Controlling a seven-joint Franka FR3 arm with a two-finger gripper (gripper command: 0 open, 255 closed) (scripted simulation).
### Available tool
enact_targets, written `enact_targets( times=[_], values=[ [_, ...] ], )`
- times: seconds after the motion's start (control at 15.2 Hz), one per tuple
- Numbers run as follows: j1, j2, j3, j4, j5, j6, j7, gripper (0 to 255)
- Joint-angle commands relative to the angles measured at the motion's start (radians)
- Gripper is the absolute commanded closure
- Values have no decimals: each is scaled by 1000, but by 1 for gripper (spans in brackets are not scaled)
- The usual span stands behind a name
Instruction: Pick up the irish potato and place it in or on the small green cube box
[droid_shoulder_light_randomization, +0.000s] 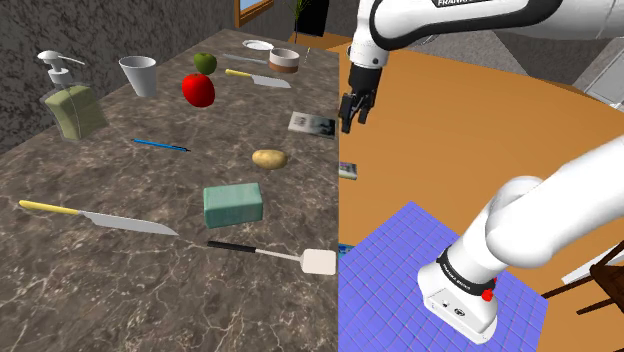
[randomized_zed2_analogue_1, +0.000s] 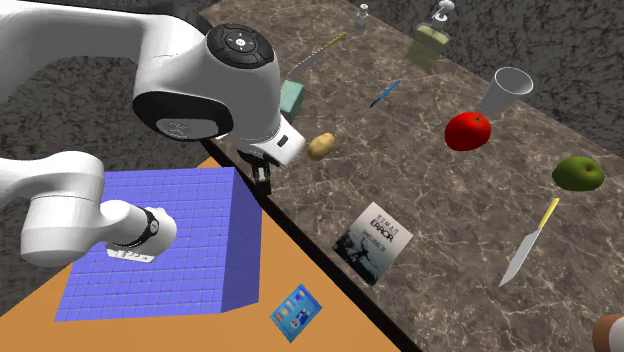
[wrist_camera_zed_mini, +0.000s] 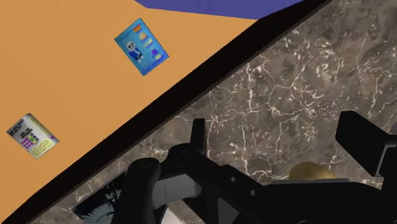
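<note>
We note the gripper (droid_shoulder_light_randomization: 353, 122) empty, fingers apart, over the counter's (droid_shoulder_light_randomization: 120, 290) stand-side edge; we advise centring above the potato (droid_shoulder_light_randomization: 269, 158) before descending.

The arm (droid_shoulder_light_randomization: 525, 210) is wearing white shells, dark joints and Franka lettering. A red dot (droid_shoulder_light_randomization: 487, 295) is marking one link; the jaws are showing black.
</note>
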Motion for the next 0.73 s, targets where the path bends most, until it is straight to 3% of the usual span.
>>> enact_targets(
  times=[0.0,0.66],
  values=[
    [11,71,7,40,1,32,-23,0],
    [73,420,65,286,-12,136,-96,0]
  ],
)
